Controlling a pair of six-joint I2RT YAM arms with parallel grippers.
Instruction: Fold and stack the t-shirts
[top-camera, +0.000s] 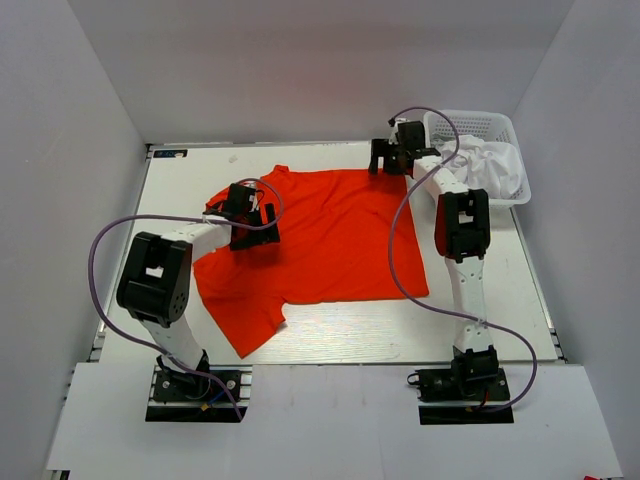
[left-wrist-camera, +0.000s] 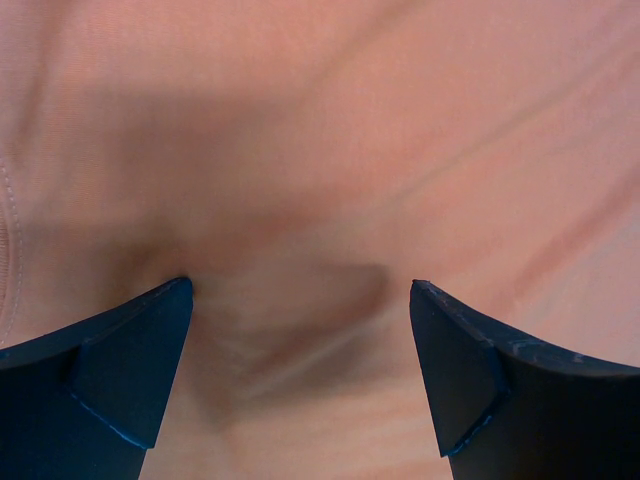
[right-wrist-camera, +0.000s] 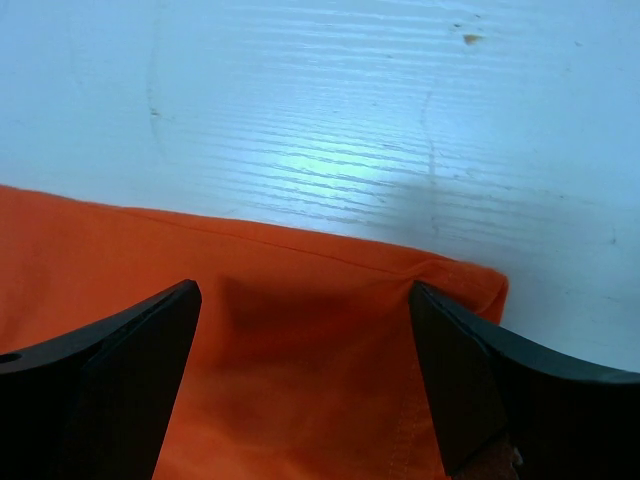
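A bright orange-red t-shirt (top-camera: 325, 235) lies spread flat on the white table. My left gripper (top-camera: 250, 222) hangs open low over its left shoulder; in the left wrist view the cloth (left-wrist-camera: 320, 150) fills the frame between the spread dark fingertips (left-wrist-camera: 130, 360). My right gripper (top-camera: 390, 160) stands open over the shirt's far right corner, where the hem and corner (right-wrist-camera: 460, 280) lie just beyond its fingers (right-wrist-camera: 110, 370). Neither holds any cloth. A white t-shirt (top-camera: 490, 165) sits crumpled in the basket.
A white plastic lattice basket (top-camera: 478, 125) stands at the back right corner. Grey walls enclose the table on three sides. Purple cables loop off both arms. Bare table (right-wrist-camera: 330, 110) shows beyond the shirt's far edge.
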